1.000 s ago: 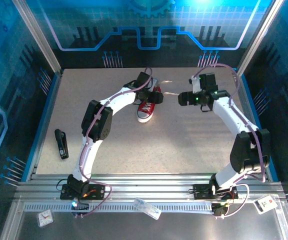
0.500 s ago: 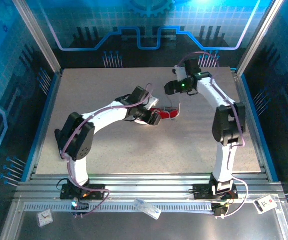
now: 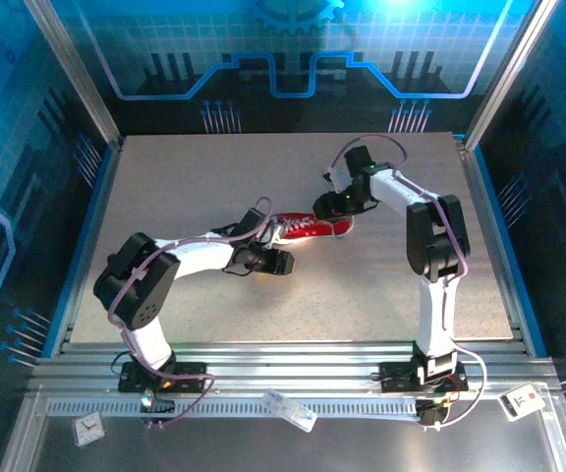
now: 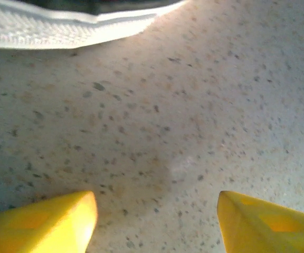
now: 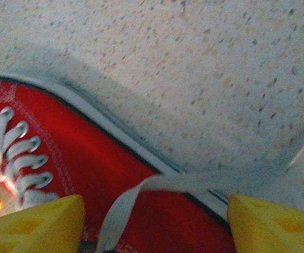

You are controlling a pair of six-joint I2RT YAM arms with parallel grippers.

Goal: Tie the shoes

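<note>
The red shoe [image 3: 312,227] with its white sole lies crosswise at mid table. My left gripper [image 3: 281,262] hovers low over the table just in front of the shoe. In the left wrist view its yellow fingertips [image 4: 157,211] stand wide open over bare speckled table, with the white sole [image 4: 62,29] at the top edge. My right gripper [image 3: 324,208] is at the shoe's right end. Seen from the right wrist, its jaws [image 5: 154,221] are open over the red canvas [image 5: 88,163]. A loose white lace [image 5: 125,205] runs between the fingertips, unpinched.
The tan speckled table [image 3: 381,285] is bounded by blue walls left and right and a metal rail [image 3: 293,359] in front. Small items lie on the front ledge: a white piece [image 3: 290,410] and a tag [image 3: 524,399].
The shoe has turned from pointing toward me to lying sideways. My left arm swung down and in front of it. My right gripper moved left and down onto the shoe; both jaws narrowed slightly.
</note>
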